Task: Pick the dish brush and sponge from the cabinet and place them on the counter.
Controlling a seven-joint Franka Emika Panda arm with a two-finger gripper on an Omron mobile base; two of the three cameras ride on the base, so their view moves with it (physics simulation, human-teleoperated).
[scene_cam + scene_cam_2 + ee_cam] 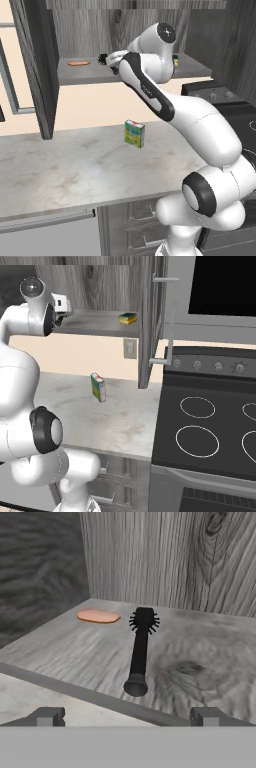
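- Counter: pale marble slab nearest the base; a multicoloured box stands upright on it, below the cabinet shelf.
- Stovetop: black, adjoining the counter on the right.
- Gripper: raised to shelf level at the front edge of the cabinet, jaws spread wide, holding nothing; the fingertips stand apart either side of the brush handle end, short of it.
- Dish brush: lies flat on the shelf, handle end toward the shelf front edge, bristly head toward the back wall.
- Orange oval thing: flat on the shelf, left of the brush head, apart from it.
- Sponge: on the same shelf, far right, well apart from the brush.
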